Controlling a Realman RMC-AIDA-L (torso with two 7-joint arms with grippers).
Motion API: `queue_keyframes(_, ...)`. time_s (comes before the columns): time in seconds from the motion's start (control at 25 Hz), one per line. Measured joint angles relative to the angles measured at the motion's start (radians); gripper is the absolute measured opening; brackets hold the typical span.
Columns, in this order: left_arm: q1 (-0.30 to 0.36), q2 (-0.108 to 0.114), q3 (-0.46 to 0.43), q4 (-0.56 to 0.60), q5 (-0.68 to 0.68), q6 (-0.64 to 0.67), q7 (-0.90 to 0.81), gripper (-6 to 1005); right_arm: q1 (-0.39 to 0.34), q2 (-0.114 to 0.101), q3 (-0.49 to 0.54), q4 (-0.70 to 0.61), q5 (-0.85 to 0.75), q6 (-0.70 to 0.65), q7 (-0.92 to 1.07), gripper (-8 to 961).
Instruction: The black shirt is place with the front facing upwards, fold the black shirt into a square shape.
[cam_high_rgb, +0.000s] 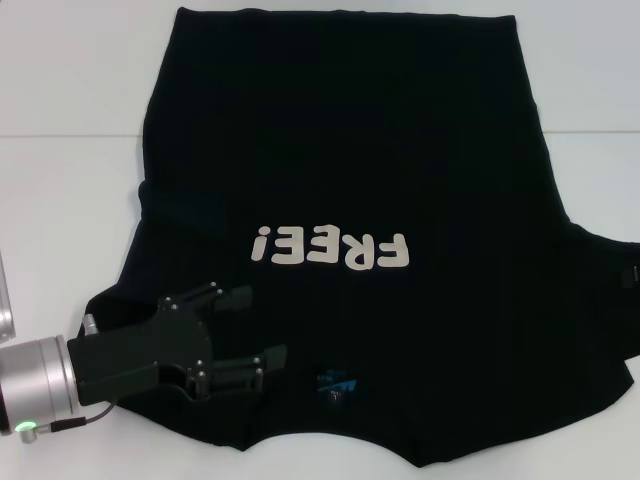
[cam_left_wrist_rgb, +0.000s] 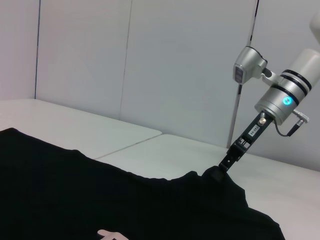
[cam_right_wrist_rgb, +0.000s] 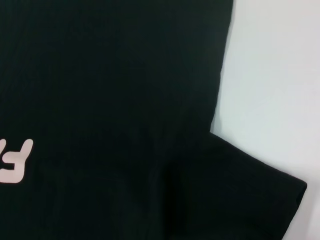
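We judge the folding barely begun: the large plain black short-sleeved cloth T-shirt (cam_high_rgb: 340, 170) with cream "FREE!" lettering (cam_high_rgb: 333, 249) lies spread front-up on the white table (cam_high_rgb: 60, 220), and we see no fold made in it yet, so both sleeves and the body are left to bring in before it makes a square. Nearest to us, the collar with its small blue neck label (cam_high_rgb: 335, 382) sits at the near hem of the cloth, and just beside it, over the shirt's left shoulder and sleeve, we hold our left end effector (cam_high_rgb: 245, 325) low above the fabric with its two black fingers (cam_high_rgb: 268, 357) parted and nothing between them; whether the lower finger touches the cloth we cannot tell. Farther along, in the left wrist view, our right end effector (cam_left_wrist_rgb: 223, 167) reaches down at the edge of the far sleeve, where the cloth rises into a small peak at its tip, so we judge it still closing on the shirt. Beyond that the shirt's body runs flat toward the far edge of the table.
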Motion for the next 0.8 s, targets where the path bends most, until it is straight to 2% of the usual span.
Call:
queue_keyframes(0.2, 0.0, 0.0, 0.0, 0.0, 0.0, 0.0, 0.0, 892, 0.0, -0.001, 0.003, -0.001, 0.001, 0.0, 0.001, 94)
queue_keyframes(0.48, -0.002, 0.0, 0.0, 0.0, 0.0, 0.0, -0.006, 892, -0.004, -0.013, 0.016, -0.008, 0.008, -0.004, 0.01, 49)
queue_keyframes(0.8, -0.002, 0.0, -0.001, -0.002, -0.001, 0.0, -0.011, 892, -0.029, -0.051, 0.079, -0.081, 0.067, -0.071, 0.012, 23)
